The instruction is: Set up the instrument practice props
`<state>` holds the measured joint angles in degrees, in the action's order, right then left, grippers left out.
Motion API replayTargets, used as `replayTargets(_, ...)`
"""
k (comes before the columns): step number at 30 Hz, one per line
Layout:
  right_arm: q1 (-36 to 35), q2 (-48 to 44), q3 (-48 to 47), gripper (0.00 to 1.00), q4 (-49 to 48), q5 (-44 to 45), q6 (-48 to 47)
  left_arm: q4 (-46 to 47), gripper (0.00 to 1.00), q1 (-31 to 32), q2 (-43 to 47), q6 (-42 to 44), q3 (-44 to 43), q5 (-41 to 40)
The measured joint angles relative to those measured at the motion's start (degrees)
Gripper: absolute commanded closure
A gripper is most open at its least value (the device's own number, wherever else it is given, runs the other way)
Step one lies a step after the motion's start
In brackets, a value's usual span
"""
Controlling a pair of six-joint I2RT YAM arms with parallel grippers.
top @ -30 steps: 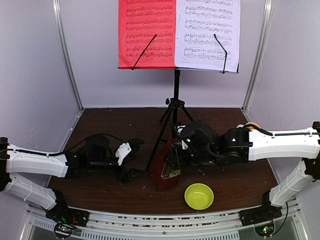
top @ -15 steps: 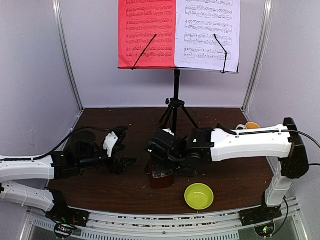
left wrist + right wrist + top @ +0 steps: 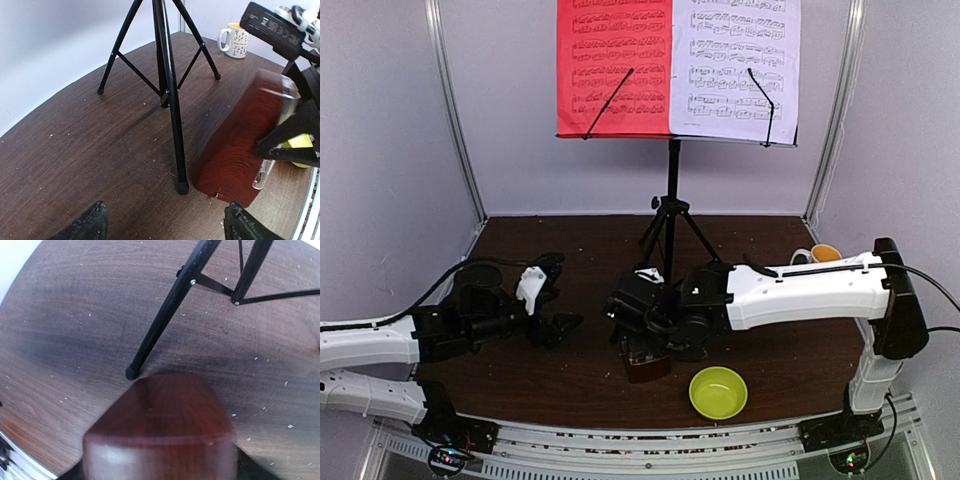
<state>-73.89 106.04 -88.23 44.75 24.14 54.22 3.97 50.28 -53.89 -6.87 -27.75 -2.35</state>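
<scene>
The black music stand (image 3: 672, 185) stands on its tripod at the back. A red sheet (image 3: 613, 65) and a white sheet (image 3: 735, 65) sit side by side on its desk under two clips. The brown metronome (image 3: 647, 363) rests on its base on the table beside the front tripod foot (image 3: 182, 187). Its top is blurred in both wrist views. My right gripper (image 3: 645, 325) hangs over it with a jaw on each side of its upper part, and the contact is hidden. My left gripper (image 3: 558, 297) is open and empty, left of the metronome (image 3: 240, 145).
A yellow-green bowl (image 3: 718, 391) lies near the front edge, right of the metronome. A patterned white mug (image 3: 823, 253) stands at the back right behind my right arm. Tripod legs (image 3: 165, 75) spread across the middle of the dark wooden table (image 3: 570, 385).
My right arm has stretched left, carrying the metronome to the front tripod foot and standing it more upright. My left gripper has drawn back to the left.
</scene>
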Motion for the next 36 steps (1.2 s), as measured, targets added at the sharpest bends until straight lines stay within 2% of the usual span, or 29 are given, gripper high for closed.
replayTargets(2, 0.0, -0.2, 0.5, 0.08, -1.0, 0.1, -0.5, -0.5, 0.18, 0.0, 0.1, 0.2, 0.0, -0.2)
replayTargets(5, -0.1, -1.0, 0.5, 0.03, -2.3, 0.0, -1.3, -1.3, 0.17, 0.0, 0.1, 0.3, 0.0, -0.2)
replayTargets(7, -0.1, -2.2, 0.8, 0.02, -3.4, -0.2, -2.4, -2.0, 0.18, 0.0, 0.1, 0.3, 0.0, 0.0)
replayTargets(11, 0.1, -8.1, 5.1, 0.08, -8.0, -2.5, -6.4, -3.0, 0.25, 0.0, 0.1, 0.3, -0.1, 2.0)
replayTargets(14, 0.9, -15.2, 12.2, 0.17, -12.5, -5.9, -9.1, -3.7, 0.34, 0.0, -1.0, 0.3, -1.0, 4.0)
replayTargets(17, 3.6, -23.4, 20.9, 0.35, -16.9, -9.4, -11.1, -4.1, 0.46, 0.0, -3.8, 0.2, -2.6, 6.1)
replayTargets(20, 8.0, -30.4, 30.4, 0.52, -21.4, -13.5, -12.4, -4.2, 0.52, 0.0, -7.3, -0.2, -4.4, 7.9)
replayTargets(22, 10.8, -32.1, 35.0, 0.59, -23.5, -15.5, -13.1, -4.0, 0.55, 0.0, -8.9, -0.6, -5.2, 8.7)
replayTargets(28, 13.6, -26.8, 37.8, 0.74, -27.5, -20.7, -17.6, -3.8, 0.58, 0.0, -12.8, -2.0, -7.6, 10.3)
replayTargets(36, 13.6, -15.7, 36.4, 0.79, -34.7, -26.9, -21.5, -4.0, 0.62, 0.0, -17.4, -2.7, -11.1, 13.1)
